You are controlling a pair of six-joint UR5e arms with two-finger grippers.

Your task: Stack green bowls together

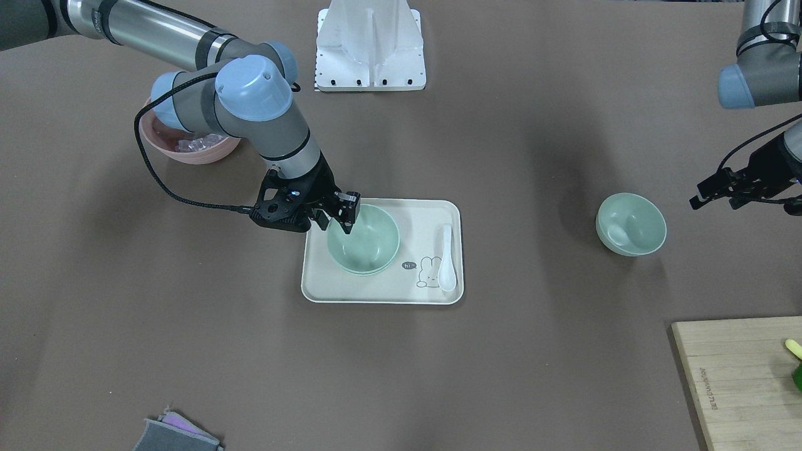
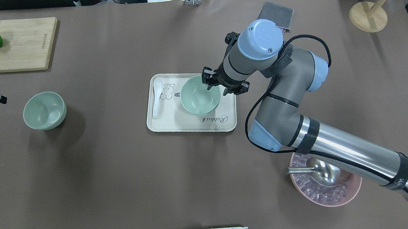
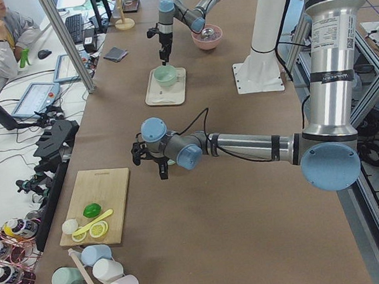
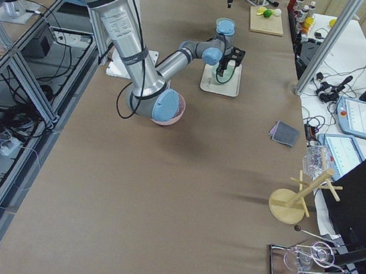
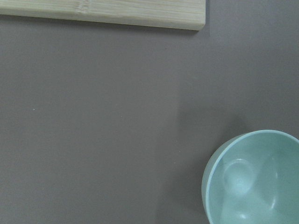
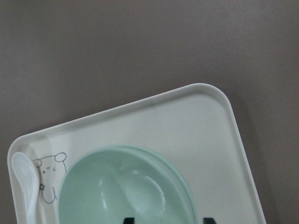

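Note:
Two pale green bowls (image 1: 366, 241) sit nested on the cream tray (image 1: 382, 291); both rims show in the right wrist view (image 6: 126, 186). My right gripper (image 1: 338, 218) is open, with one finger inside the upper bowl's rim and one outside it, on the right edge. The third green bowl (image 1: 630, 224) stands alone on the table's left side (image 2: 44, 110) and shows in the left wrist view (image 5: 254, 179). My left gripper (image 1: 714, 193) hovers beside it, open and empty.
A white spoon (image 1: 446, 257) lies on the tray. A pink bowl (image 2: 326, 192) with a metal scoop sits under the right arm. A wooden cutting board (image 2: 18, 44) with fruit is at the far left. A grey cloth (image 2: 276, 16) lies at the far edge.

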